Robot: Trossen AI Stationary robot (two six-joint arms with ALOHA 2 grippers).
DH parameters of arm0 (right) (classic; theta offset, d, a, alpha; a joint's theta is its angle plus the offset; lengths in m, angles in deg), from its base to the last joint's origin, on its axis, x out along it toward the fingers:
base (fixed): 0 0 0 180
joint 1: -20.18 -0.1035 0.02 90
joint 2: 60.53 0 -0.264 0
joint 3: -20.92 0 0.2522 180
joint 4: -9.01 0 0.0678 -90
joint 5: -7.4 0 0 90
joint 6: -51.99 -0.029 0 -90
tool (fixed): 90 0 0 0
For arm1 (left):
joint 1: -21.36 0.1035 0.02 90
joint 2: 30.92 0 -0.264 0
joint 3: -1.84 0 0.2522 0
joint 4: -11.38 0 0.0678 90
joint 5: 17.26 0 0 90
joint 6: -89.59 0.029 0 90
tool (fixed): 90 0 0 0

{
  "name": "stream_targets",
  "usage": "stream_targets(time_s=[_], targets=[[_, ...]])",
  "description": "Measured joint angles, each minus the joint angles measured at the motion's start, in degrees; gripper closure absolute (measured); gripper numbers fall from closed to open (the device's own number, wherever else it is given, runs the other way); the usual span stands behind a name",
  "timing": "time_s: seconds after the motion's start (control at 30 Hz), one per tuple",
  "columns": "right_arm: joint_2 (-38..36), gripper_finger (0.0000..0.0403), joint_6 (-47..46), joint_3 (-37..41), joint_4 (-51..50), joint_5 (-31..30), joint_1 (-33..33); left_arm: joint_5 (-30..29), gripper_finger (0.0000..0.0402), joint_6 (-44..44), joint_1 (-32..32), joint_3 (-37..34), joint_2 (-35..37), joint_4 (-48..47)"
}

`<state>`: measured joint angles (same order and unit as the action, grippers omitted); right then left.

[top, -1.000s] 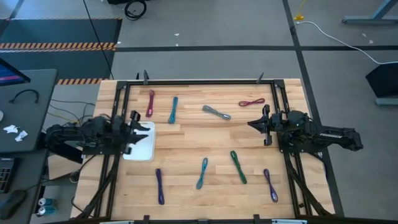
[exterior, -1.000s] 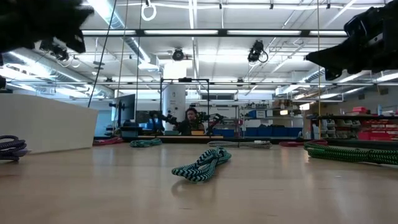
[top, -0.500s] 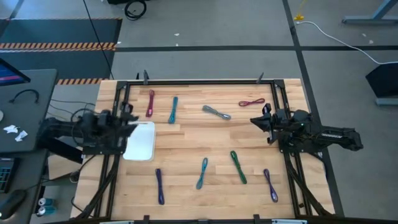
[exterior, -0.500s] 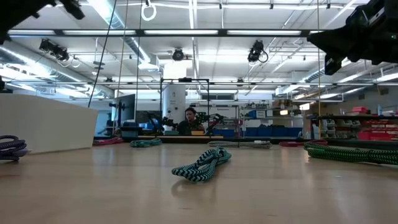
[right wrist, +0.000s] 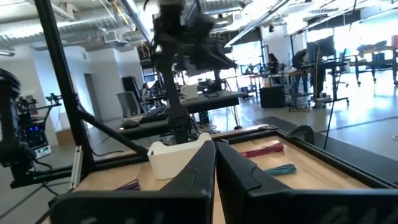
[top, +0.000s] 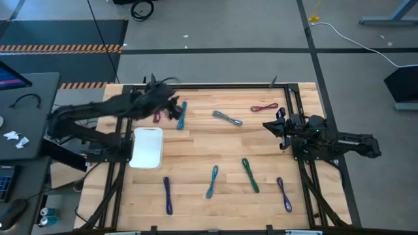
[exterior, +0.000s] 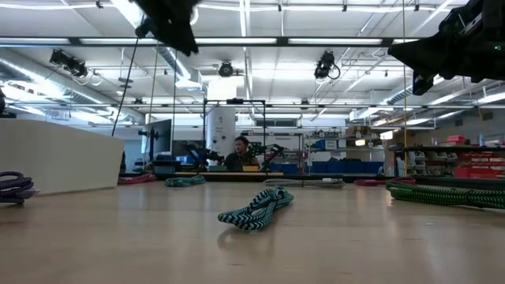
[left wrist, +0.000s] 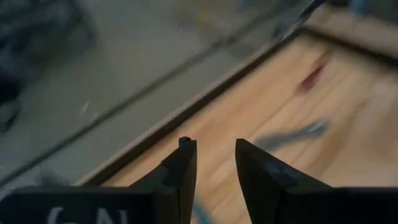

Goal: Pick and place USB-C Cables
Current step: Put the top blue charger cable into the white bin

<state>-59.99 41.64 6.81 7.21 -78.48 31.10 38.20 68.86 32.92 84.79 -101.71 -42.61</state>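
Several short cable bundles lie flat on the wooden table: maroon [top: 157, 116] and teal [top: 181, 117] at the far left, grey [top: 227, 117], red [top: 264, 108], purple [top: 168, 194], blue-teal [top: 212, 181], green [top: 250, 175], purple [top: 284, 194]. My left gripper [top: 175, 109] hangs above the maroon and teal cables; it is open and empty in the left wrist view [left wrist: 216, 158]. My right gripper [top: 271, 127] is shut and empty [right wrist: 216, 152], raised over the table's right side.
A white rectangular tray [top: 147, 147] stands at the table's left side, also seen in the low view [exterior: 55, 154]. A black frame [top: 215, 85] runs around the table's edges. The blue-teal cable [exterior: 256, 209] lies nearest in the low view. A person sits far behind the table.
My left arm has swung from beside the white tray toward the table's far edge and to the right, rising, and now hangs over the maroon and teal cables. My right gripper has risen a little. No cable has moved.
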Motion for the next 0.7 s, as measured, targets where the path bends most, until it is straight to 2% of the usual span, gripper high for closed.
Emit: stream_targets(time_s=[0.1, 0.23, 0.3, 0.5, 0.7], targets=[[0.0, 0.0385, 0.0, -0.02, -0.08, 0.01, -0.02, 6.31, 0.027, -0.57, 5.59, 5.8, -8.53, -8.22], [0.0, 0.0385, -0.94, 0.0, -0.51, 0.01, -0.02, 16.08, 0.0221, -0.6, 11.66, 7.53, -17.19, -9.5], [0.0, 0.0385, -1.52, 0.01, -0.57, 0.01, -0.02, 19.03, 0.0191, -1.06, 13.8, 7.54, -21.05, -9.75], [0.0, 0.0385, -1.68, -0.01, -1.75, 0.01, -0.02, 19.8, 0.0117, -4.34, 17.35, 7.55, -30.78, -9.45], [0.0, 0.0385, -1.65, -0.01, -2.57, 0.01, -0.02, 19.81, 0.01, -4.6, 19.01, 7.55, -37.83, -6.49]])
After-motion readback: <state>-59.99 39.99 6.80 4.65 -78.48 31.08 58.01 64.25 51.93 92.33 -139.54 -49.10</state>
